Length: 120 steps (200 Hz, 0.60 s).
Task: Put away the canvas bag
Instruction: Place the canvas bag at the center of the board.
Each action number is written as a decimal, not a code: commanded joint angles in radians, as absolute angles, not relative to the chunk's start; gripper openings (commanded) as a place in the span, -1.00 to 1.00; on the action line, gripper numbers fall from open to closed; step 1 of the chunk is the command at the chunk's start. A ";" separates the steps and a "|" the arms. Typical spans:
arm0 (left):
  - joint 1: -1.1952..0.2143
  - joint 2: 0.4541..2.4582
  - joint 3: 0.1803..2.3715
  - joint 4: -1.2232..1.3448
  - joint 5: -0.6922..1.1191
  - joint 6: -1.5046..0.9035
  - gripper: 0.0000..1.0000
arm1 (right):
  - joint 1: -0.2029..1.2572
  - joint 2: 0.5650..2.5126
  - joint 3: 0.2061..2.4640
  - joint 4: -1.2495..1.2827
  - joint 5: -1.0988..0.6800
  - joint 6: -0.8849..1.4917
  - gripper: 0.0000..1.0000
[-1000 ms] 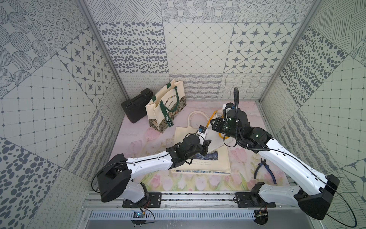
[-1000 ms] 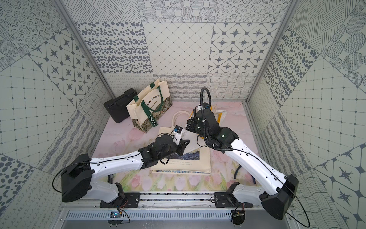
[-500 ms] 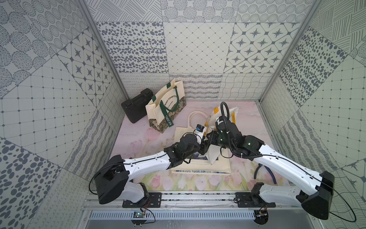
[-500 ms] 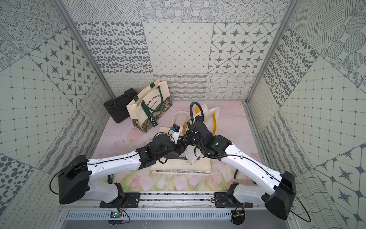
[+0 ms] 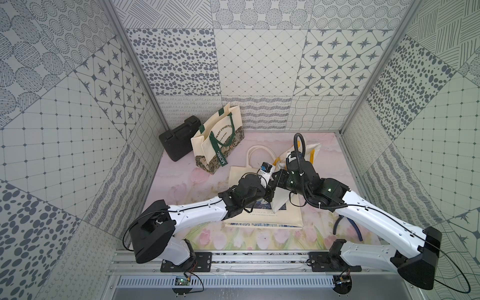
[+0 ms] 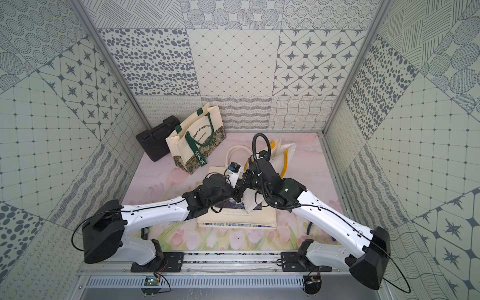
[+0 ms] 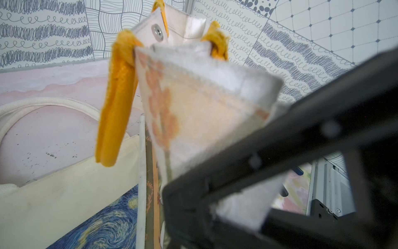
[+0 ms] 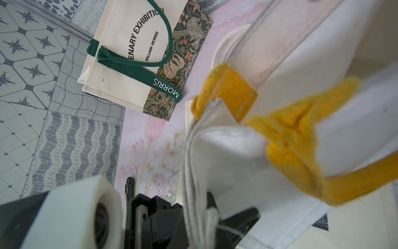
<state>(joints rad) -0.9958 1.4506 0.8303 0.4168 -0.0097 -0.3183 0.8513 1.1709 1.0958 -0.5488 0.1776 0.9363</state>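
To the left, the Morris tote (image 5: 220, 140) stands upright, probably the storage spot. The left end effector (image 5: 270, 198) is pressed shut on the canvas bag (image 5: 281, 205). The right end effector (image 8: 200, 207) pinches its stitched edge, so the bag hangs folded above the bench (image 5: 197, 187). Its long axis slants toward the back right, with the yellow handles (image 7: 116, 107) at the far end.

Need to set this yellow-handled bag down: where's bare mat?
Bare mat left, between the Morris tote and left arm, and the front strip between flat tote and rail. Centre is crowded: right arm, yellow-handled bag. Pliers lie right.
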 commanded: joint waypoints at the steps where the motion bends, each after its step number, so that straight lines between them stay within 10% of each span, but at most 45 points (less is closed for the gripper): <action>1: -0.991 1.445 0.830 0.438 -0.044 -0.328 -1.00 | 0.866 1.122 1.113 -0.519 0.166 0.948 -0.94; 120: -0.996 1.374 0.729 0.449 -0.039 -0.337 -1.00 | 0.796 1.064 1.019 -0.488 0.194 0.938 0.11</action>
